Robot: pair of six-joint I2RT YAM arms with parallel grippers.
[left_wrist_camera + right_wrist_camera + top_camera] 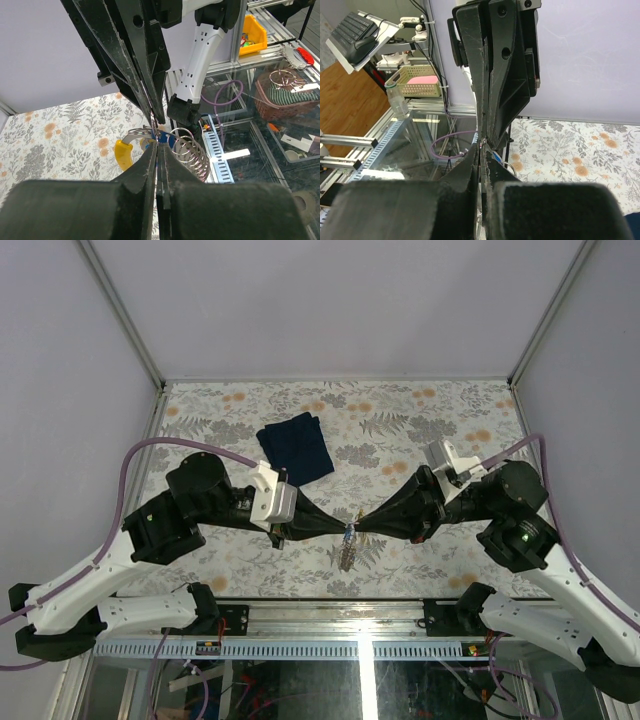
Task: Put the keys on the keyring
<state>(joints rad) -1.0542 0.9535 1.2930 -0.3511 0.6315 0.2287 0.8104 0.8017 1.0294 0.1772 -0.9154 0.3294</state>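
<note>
Both arms meet at the table's middle front. My left gripper (pixel 340 530) and right gripper (pixel 357 528) stand tip to tip, both shut. A bunch of keys (pixel 347 555) hangs below that meeting point. The left wrist view has my left gripper (pixel 159 141) pinched on the thin silvery keyring (pixel 136 133); a yellow tag (pixel 121 154), a blue tag (pixel 170 141) and several small wire rings (pixel 192 152) hang just beyond it. In the right wrist view my right gripper (pixel 481 146) is closed on a glint of the same wire, beside a blue tag (pixel 496 156).
A dark navy folded cloth (pixel 296 447) lies on the floral table (pixel 420 410) behind the grippers. The metal frame rail (pixel 330 625) runs along the near edge between the arm bases. Grey walls close in the back and sides.
</note>
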